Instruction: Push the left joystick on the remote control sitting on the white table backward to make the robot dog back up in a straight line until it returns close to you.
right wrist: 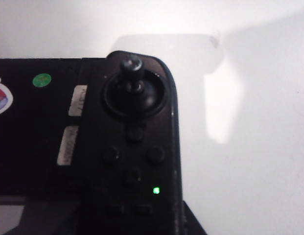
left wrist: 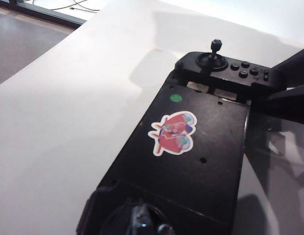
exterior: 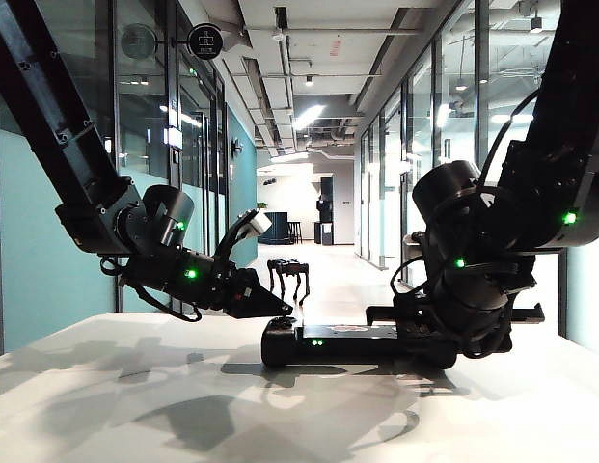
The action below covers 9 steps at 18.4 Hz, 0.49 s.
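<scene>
- Remote lies on the table; dog stands far off at 12 o'clock.
- Left gripper hovers over the left stick — jaws closed.
- Right gripper sits at the remote's right end, clamping it.
- Next — press the stick backward.

Black remote control, red sticker, white table.

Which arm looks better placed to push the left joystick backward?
Probably the left: the left gripper sits at the remote control's left end, where the left joystick lies just below its wrist camera. The right gripper is at the opposite end.
</scene>
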{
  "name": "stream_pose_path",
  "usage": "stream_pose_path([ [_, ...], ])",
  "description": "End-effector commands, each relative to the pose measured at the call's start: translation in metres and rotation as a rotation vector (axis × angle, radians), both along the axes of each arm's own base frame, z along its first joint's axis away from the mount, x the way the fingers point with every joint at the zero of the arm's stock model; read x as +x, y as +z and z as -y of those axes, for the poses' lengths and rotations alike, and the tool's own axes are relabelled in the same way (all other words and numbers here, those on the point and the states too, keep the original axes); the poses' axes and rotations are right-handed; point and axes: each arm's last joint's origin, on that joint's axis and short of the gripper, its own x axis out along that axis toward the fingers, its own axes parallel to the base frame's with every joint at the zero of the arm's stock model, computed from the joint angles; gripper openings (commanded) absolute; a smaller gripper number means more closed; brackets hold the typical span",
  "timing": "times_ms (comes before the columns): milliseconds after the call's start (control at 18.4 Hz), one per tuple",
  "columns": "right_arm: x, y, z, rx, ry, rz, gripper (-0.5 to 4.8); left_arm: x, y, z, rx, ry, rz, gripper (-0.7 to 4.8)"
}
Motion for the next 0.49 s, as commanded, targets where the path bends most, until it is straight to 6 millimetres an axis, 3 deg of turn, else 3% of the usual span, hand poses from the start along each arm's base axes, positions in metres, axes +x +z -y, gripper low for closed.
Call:
stream_pose_path([
  [54, 0.0024, 0.0042, -0.0001, 0.016, -0.018, 0.031, 1.97, -0.0005, 0.0031, 0.0014, -0.014, -0.027, 0.002, -0.05],
  [489, 0.0023, 0.0041, 0.0, 0.016, -0.018, 0.031, 1.97, -0.0014, 0.0018, 0.0012, -0.006, -0.036, 0.003, -0.05],
])
